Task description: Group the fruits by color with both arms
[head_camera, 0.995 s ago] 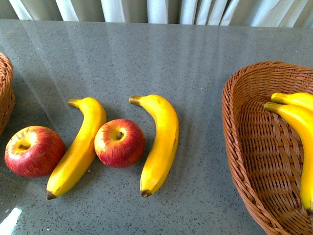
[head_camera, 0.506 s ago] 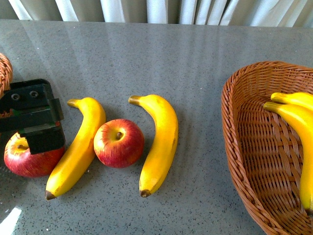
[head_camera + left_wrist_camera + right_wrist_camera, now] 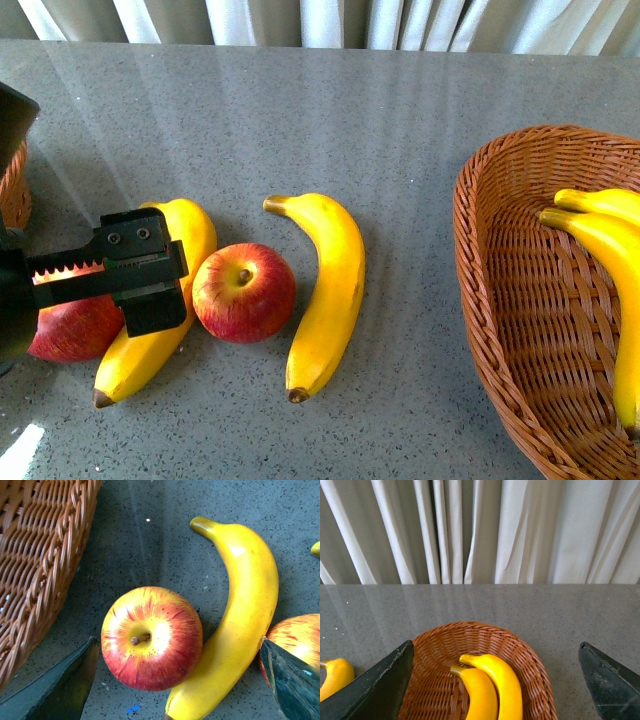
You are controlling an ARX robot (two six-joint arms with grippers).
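Well, your left gripper (image 3: pixel 175 680) hangs over the left apple (image 3: pixel 151 637), jaws spread wide with the fruit between them, touching neither; that apple sits on the table (image 3: pixel 400 130) just beside a banana (image 3: pixel 240 615), near a wicker basket (image 3: pixel 40 555). Your right gripper (image 3: pixel 492 682) hovers, jaws likewise apart and empty, short of the other basket (image 3: pixel 532 655) holding two bananas (image 3: pixel 506 680); the second apple (image 3: pixel 244 292) and another banana (image 3: pixel 325 290) lie between the baskets.

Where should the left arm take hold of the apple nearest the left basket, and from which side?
Across its widest middle, coming straight down from above. The apple is round and sits stem-up, so it offers no handle. The banana presses against one flank, so it is probably best to close on the two flanks that face bare table.
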